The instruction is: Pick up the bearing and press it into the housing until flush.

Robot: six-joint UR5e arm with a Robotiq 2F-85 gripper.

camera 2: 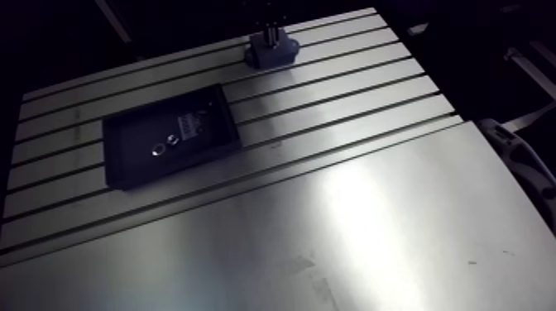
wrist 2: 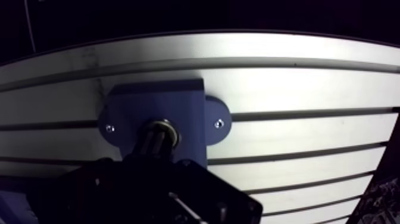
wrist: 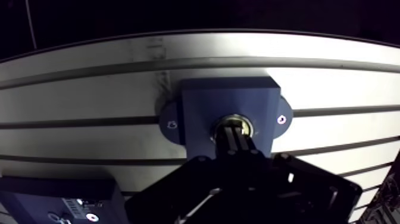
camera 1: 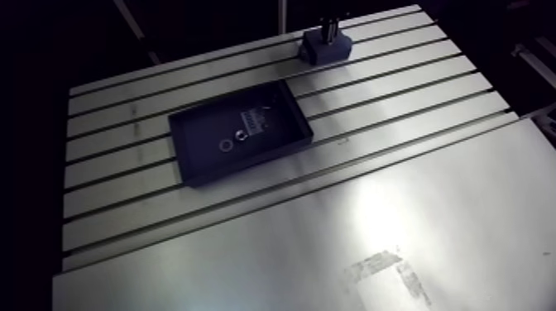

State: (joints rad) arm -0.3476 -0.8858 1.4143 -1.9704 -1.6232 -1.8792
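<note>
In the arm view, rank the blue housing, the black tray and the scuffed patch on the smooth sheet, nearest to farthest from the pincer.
1. Blue housing: directly under the pincer, farthest back.
2. Black tray: midway, off to one side of the housing.
3. Scuffed patch: on the smooth sheet, closest to the camera.

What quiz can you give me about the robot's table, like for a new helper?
1. True or false: the blue housing sits inside the black tray.
2. Where is the hand? A: right over the housing's middle. B: in the tray. C: high up, far from everything.
3. Fill in: the housing has ___ side ears, each with a screw.
Key: 1 false, it stands on the slotted table, apart from the tray. 2 A. 3 two.
</note>
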